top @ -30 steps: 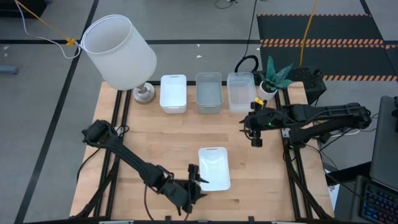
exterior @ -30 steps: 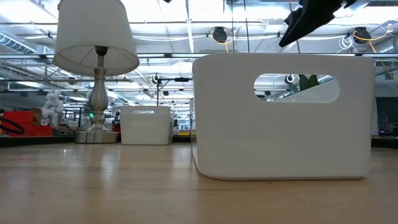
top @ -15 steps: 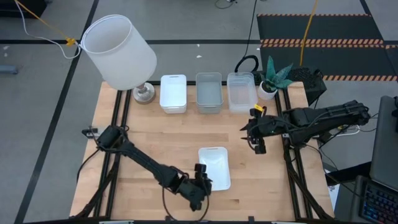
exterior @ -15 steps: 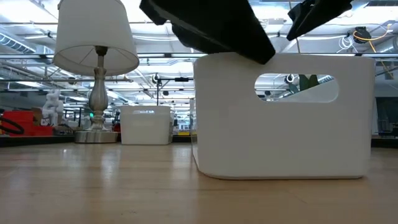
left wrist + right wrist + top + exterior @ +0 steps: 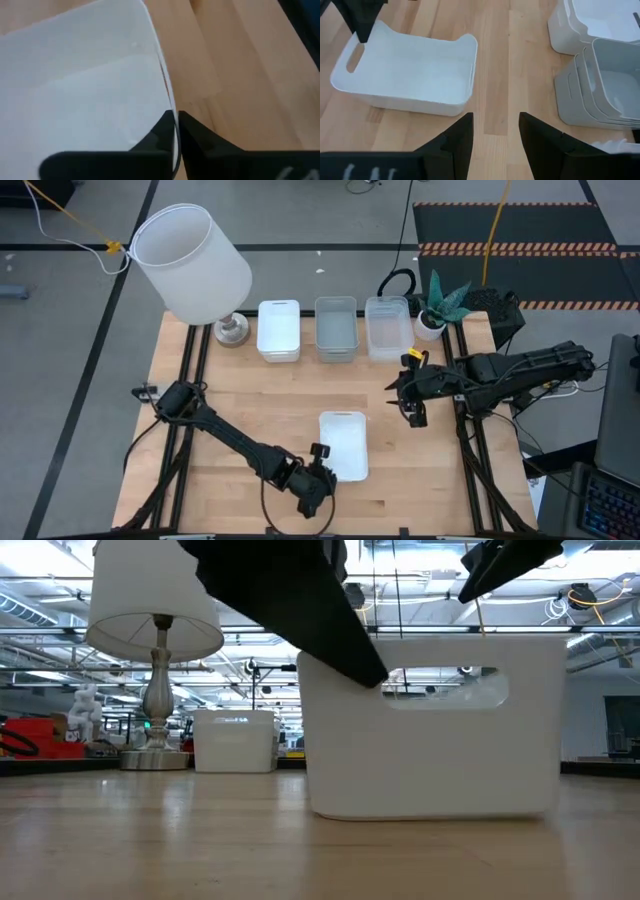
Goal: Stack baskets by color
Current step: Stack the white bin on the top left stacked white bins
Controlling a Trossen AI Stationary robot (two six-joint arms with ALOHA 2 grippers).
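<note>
Left gripper (image 5: pixel 322 472) first: I see its jaws pinched together on the near left rim of the lone white basket (image 5: pixel 344 445), one finger inside the wall and one outside in the left wrist view. That basket sits upright on the wooden surface (image 5: pixel 230 395), toward the near edge and right of centre, its long axis running from the near edge toward the far edge, tipped slightly off square, open side up, with a handle slot in its near end wall. Along the far edge I see the lamp with its big white shade (image 5: pixel 192 262), then three stacks in a row, each with its long axis also pointing near to far: white baskets (image 5: pixel 278 329), grey baskets (image 5: pixel 335 327), clear baskets (image 5: pixel 387 326). Right gripper (image 5: pixel 415 411) hangs over the surface's right side, fingers apart and holding nothing, well apart from the lone basket.
</note>
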